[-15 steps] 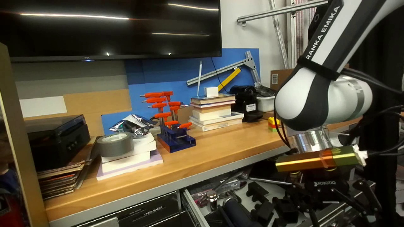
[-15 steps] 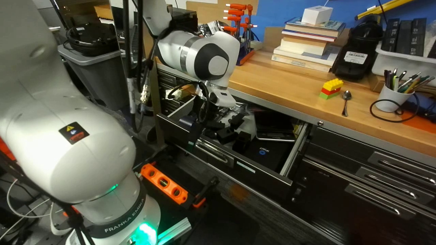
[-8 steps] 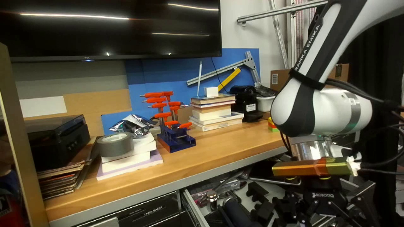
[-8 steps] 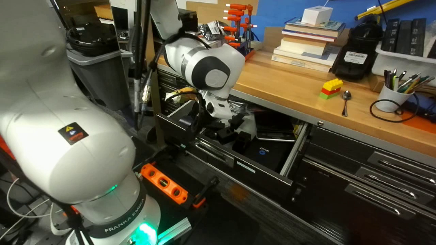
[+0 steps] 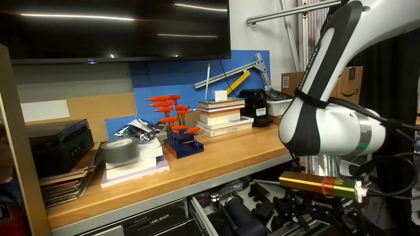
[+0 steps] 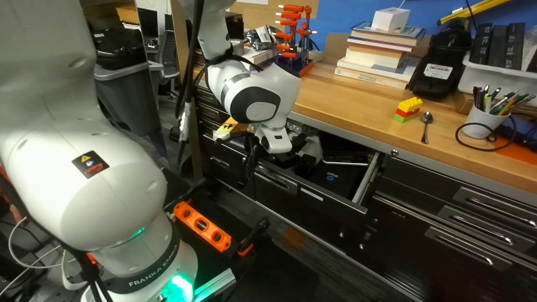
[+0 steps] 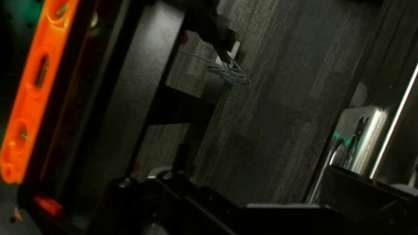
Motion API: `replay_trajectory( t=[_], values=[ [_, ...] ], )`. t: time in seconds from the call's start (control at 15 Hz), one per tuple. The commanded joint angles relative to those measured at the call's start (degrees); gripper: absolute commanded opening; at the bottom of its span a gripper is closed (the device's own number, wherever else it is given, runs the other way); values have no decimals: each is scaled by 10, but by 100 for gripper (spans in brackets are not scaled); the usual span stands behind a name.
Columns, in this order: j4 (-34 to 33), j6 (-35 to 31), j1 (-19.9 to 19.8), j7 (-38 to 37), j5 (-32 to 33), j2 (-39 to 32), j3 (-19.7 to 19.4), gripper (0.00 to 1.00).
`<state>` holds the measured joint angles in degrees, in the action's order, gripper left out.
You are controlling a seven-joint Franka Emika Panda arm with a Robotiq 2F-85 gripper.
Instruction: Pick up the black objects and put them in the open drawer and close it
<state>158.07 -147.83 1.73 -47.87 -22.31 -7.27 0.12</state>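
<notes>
Black objects (image 5: 263, 209) in drawer (image 6: 335, 205); closing left to do

They lie inside it, a dark cylinder (image 5: 241, 213) beside them near 9 o'clock in an exterior view. Placing judged done; whether every intended piece is in cannot be told. Drawer stands partly out, so shutting is unfinished. Same reference point, exterior view: Pincer (image 5: 333, 226) between 3 and 4 o'clock, near the drawer front; jaws apart, nothing seen held. Wrist view: floor (image 7: 287, 107) between them; contact with the front unclear. Worktop (image 5: 229, 149) at 11 o'clock. Likely remaining step: push home.
</notes>
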Motion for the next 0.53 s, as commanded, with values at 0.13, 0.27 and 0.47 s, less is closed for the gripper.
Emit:
replay_trajectory(
  t=[0.13, 0.27, 0.47],
  values=[
    [-2, -202, -6, 38, -23, -62, 5, 100],
    [-22, -252, -26, 77, -50, -84, 26, 100],
    [-61, -294, -86, 152, -108, -121, 96, 100]
  ],
)
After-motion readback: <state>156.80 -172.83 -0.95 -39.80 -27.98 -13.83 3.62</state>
